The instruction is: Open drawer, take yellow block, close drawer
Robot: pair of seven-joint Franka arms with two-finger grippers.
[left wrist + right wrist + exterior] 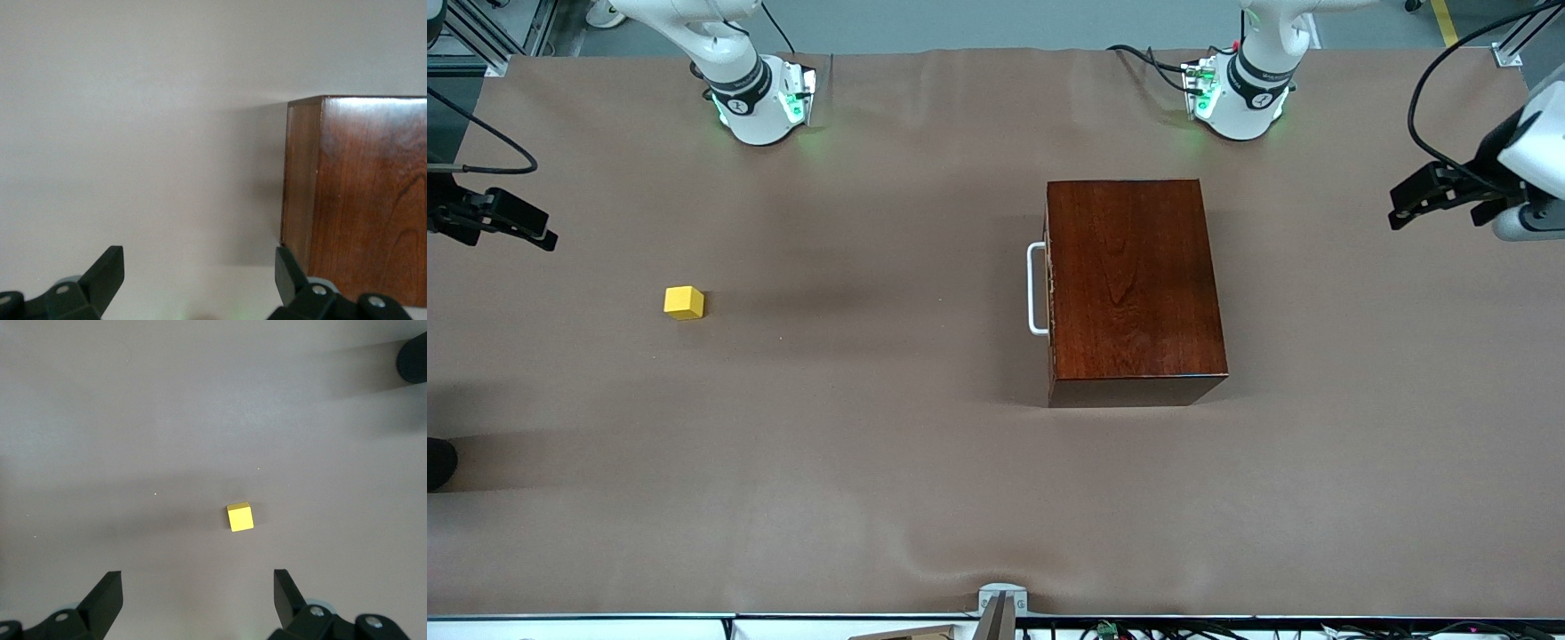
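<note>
Drawer (1048, 267) shut flush in the reddish-brown wooden box (1134, 284), with only its white bar handle (1032, 293) standing out from the front. Reading the front view as a clock face centred on the box, the handle is on the nine o'clock side, facing the right arm's end of the table (925, 480). The box stands toward the left arm's end, with that arm's base at about one o'clock from it.

The yellow block (684, 302) lies out on the bare table rather than in the drawer. It is at about nine o'clock from the box and well apart from it, toward the right arm's end. Nothing touches it.

The right gripper (543, 229) hangs over the right arm's end of the table, at about ten o'clock from the block. Its fingers are spread wide and hold nothing. The right wrist view shows the block (240, 517) on the table below, between the lines of the two fingers (107, 597) but well clear of them.

The left gripper (1398, 209) hangs over the left arm's end of the table, at about two o'clock from the box. Its fingers are also wide apart and empty. In the left wrist view one finger (290, 273) shows just in front of a corner of the box (360, 200).
</note>
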